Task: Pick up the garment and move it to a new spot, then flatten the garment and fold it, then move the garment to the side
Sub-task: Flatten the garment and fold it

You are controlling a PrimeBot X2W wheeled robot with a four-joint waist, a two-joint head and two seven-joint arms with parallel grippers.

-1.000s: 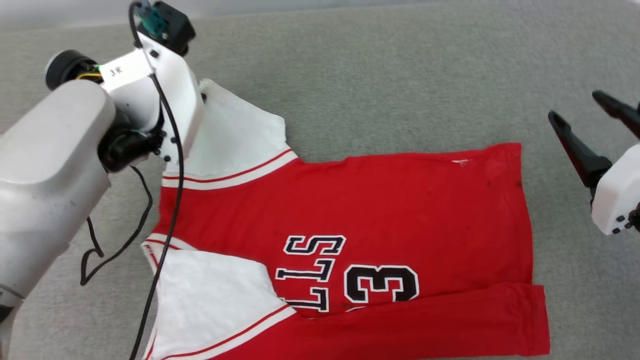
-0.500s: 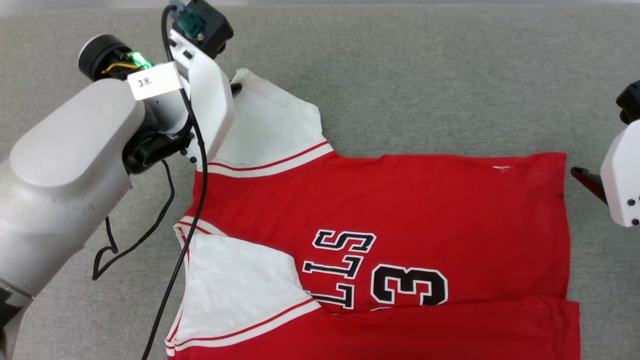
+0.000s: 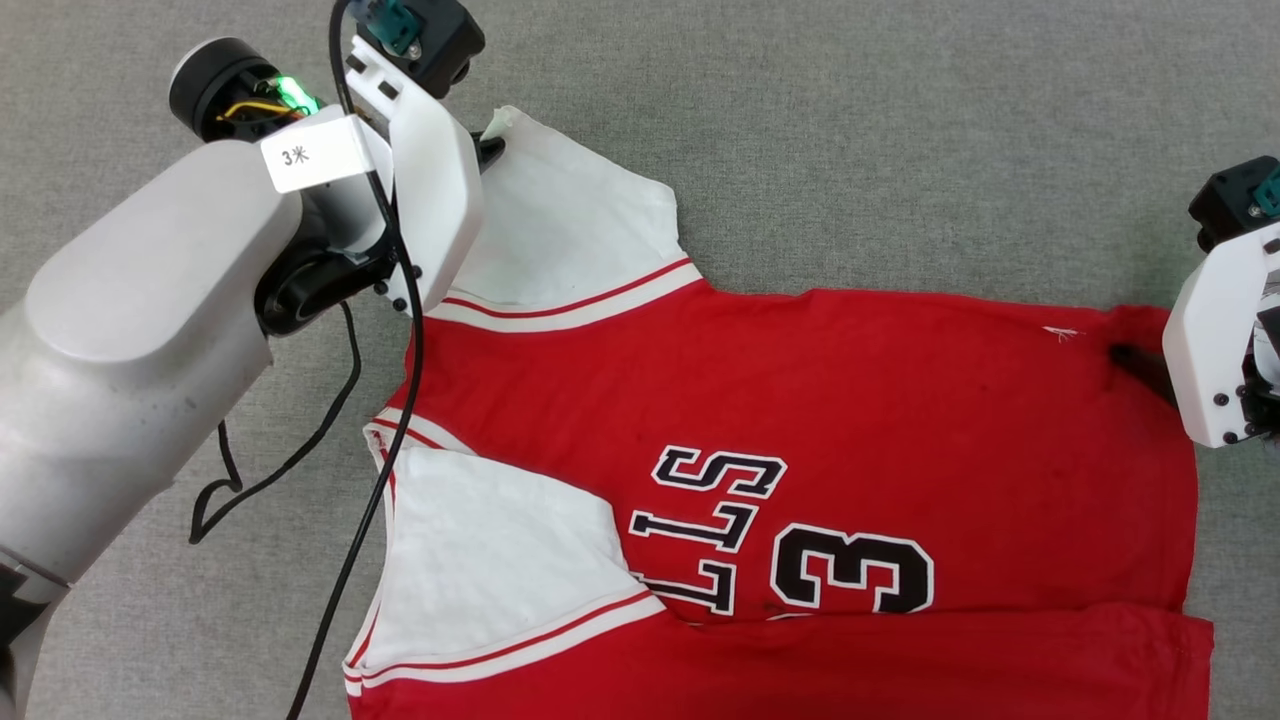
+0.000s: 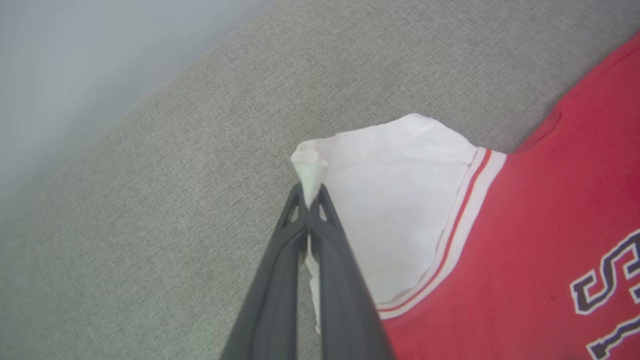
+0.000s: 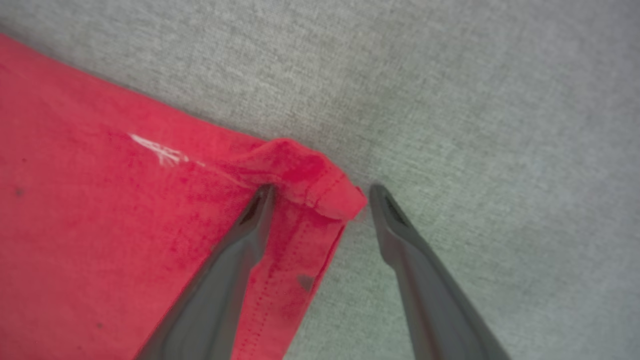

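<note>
Red jersey [image 3: 800,380] lies spread on the grey tabletop [image 3: 900,150], sleeves to the left, hem to the right. Its near long edge looks turned over onto the body, covering part of the lettering.

My left gripper [image 4: 310,192] is pinched tight on the very tip of the far sleeve [image 3: 570,230]; only a small twist of white cloth pokes out past the fingers. My right gripper [image 5: 320,195] is spread wide astride the far hem corner [image 5: 320,175]: one finger sits on the red cloth, the other on bare tabletop just beside it. That corner is curled up and nothing is caught yet.

Looks like I'm setting up to lift the far edge for the next fold.

Risks from here:
- Left hold is thin. Any hard pull to the right and the sleeve tip prob. slips out.
- If the right side closes as it stands, it may grab only the curled lip, or push the cloth into a bunch instead of gripping it.
- Lifting the 2 ends unevenly would drag the body and could undo the near fold.
- Left arm's cable [image 3: 400,300] hangs across the shoulder area and could snag the cloth as the arm swings.
</note>
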